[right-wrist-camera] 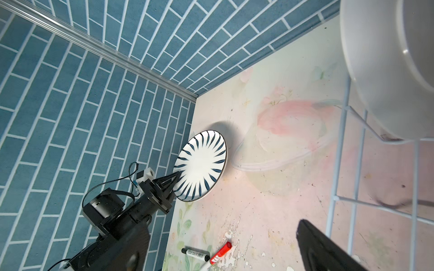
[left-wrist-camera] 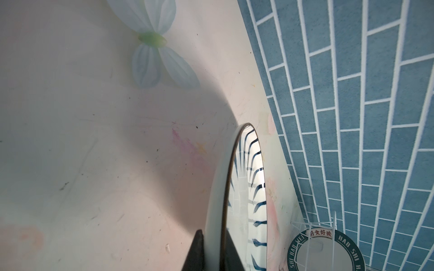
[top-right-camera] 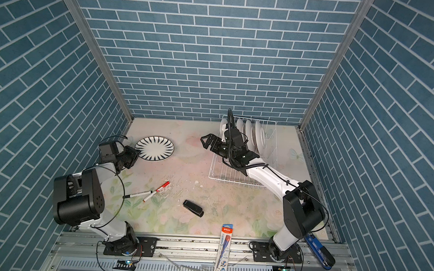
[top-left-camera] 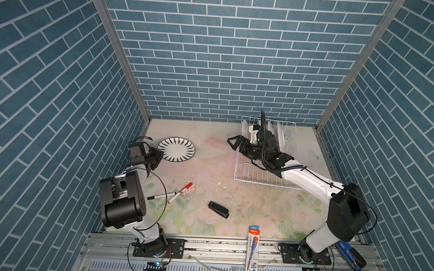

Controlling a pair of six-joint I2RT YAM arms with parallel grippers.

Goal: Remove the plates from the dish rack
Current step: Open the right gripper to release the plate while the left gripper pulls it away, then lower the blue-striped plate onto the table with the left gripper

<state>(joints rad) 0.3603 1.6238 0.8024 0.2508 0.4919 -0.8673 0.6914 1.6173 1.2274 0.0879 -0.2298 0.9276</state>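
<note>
At the back right of the tabletop [top-left-camera: 209, 166], the dish rack [top-left-camera: 249, 174] held several white-backed plates [top-left-camera: 280, 138] upright in its far slots. One striped plate [top-left-camera: 176, 149] was held face up above the table near the back left corner, well apart from the rack. The left pincer [right-wrist-camera: 175, 181] was pinching that plate's near rim, one finger above and one below. The right pincer [top-left-camera: 233, 142] hung spread and empty just beside the rack's left wall, its arm stretched high over the rack. Letting go with the rim raised would likely drop the plate with a knock, and the finger beneath could drag it along. The right arm, if lowered, could snag the rack or tip the standing plates together. Two markers [top-left-camera: 172, 193] and a stapler [top-left-camera: 218, 209] lay nearer the front
</note>
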